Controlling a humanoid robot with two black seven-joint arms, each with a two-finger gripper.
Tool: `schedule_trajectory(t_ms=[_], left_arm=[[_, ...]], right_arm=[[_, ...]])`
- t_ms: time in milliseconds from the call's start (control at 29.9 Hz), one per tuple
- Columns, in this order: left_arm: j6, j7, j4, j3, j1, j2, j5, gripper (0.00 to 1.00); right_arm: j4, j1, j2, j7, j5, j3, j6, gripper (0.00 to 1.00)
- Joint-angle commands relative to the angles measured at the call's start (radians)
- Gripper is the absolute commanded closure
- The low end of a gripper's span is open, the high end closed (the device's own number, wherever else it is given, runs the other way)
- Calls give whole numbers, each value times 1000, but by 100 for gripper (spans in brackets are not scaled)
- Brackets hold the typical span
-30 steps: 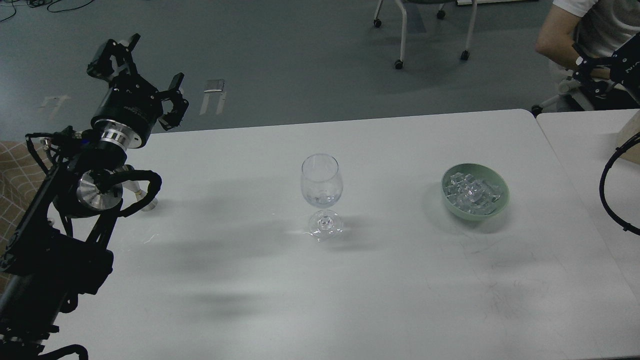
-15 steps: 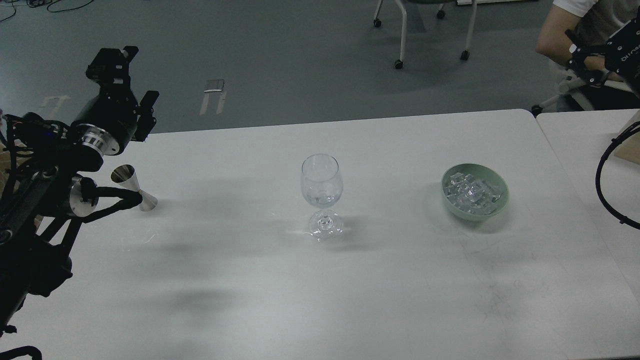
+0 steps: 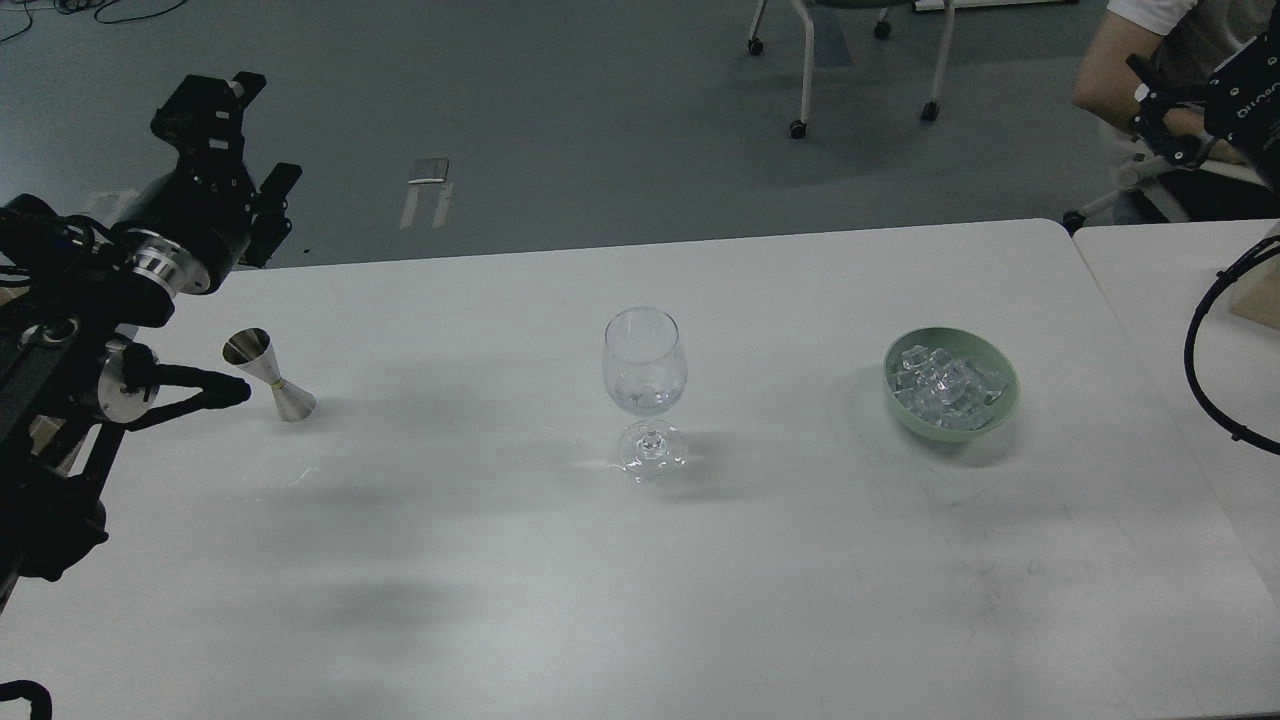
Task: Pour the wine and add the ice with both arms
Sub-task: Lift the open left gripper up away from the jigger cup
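Observation:
A clear wine glass (image 3: 643, 372) stands upright at the table's middle, with no wine to be seen in its bowl. A green bowl (image 3: 992, 415) to its right holds a heap of ice (image 3: 944, 380). A small metal jigger (image 3: 268, 374) stands upright at the left. My left gripper (image 3: 238, 148) is open and empty, raised above the table's far left edge, up and left of the jigger. My right gripper (image 3: 1165, 115) shows dark at the top right edge, far from the bowl; its fingers cannot be told apart.
A second table (image 3: 1170, 300) adjoins on the right, with a wooden box (image 3: 1262, 300) at the edge. My right arm's black cable (image 3: 1195, 370) loops over it. A seated person (image 3: 1150, 50) and a wheeled chair (image 3: 860, 60) are beyond the table.
My left arm has pulled back to the left and up, uncovering the jigger, which stands free. My right gripper has risen slightly at the top right. Glass and bowl have not moved.

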Motion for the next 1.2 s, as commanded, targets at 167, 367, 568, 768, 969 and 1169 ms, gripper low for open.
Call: schedule_trajectory(t_ms=[167, 367, 568, 768, 969, 1169], left_arm=[[-54, -3, 21, -1, -63, 6, -71, 8], [-123, -75, 96, -87, -39, -22, -211, 9], [-125, -107, 104, -111, 56, -48, -363, 2], [-132, -106, 107, -111, 64, -43, -370, 2], [-157, -109, 115, -174, 68, -42, -375, 2], [-162, -106, 58, -228, 104, -62, -441, 2]], right_arm=[[8, 7, -11, -6, -1, -2, -5, 0], [9, 10, -11, -6, -4, -10, -5, 0], [6, 2, -13, -6, -8, -16, -5, 0], [9, -8, -42, -4, -48, -16, -2, 0], [12, 5, -36, 1, -242, -16, -8, 0], [34, 11, -36, 1, -439, -20, -9, 0]])
